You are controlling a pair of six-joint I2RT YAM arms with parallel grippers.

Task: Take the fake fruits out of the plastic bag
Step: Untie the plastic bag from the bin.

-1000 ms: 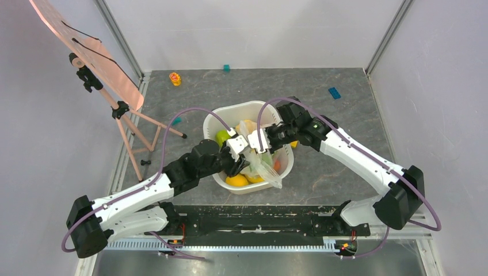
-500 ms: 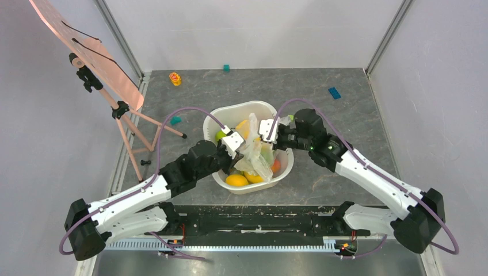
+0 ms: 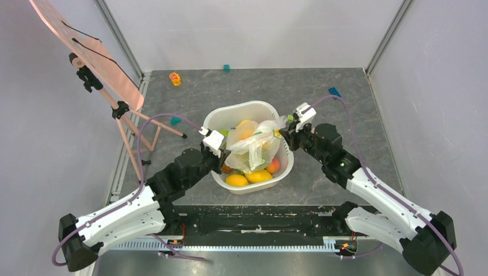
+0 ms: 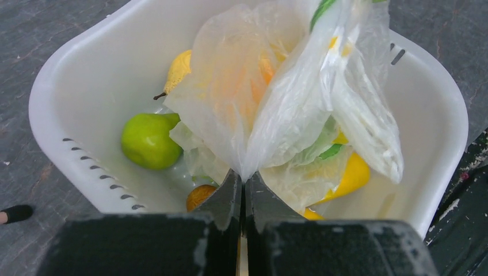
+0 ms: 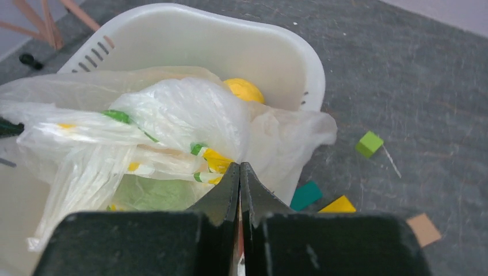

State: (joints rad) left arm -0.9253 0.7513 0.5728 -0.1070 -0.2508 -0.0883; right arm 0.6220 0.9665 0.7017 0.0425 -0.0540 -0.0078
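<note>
As left hand (image 4: 243, 183) and right hand (image 5: 239, 171) pinch plastic bag (image 4: 288, 109), film blurs fake fruits (image 4: 248, 77).

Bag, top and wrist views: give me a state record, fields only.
bag: stretched over the basin, pulled between both grippers
left gripper: shut on bag, left side
right gripper: shut on bag, right side
inside bag: orange fruit showing through the film
loose in basin: green pear, plus yellow-orange pieces by the near rim
task status: fruit not all out of the bag yet
</note>
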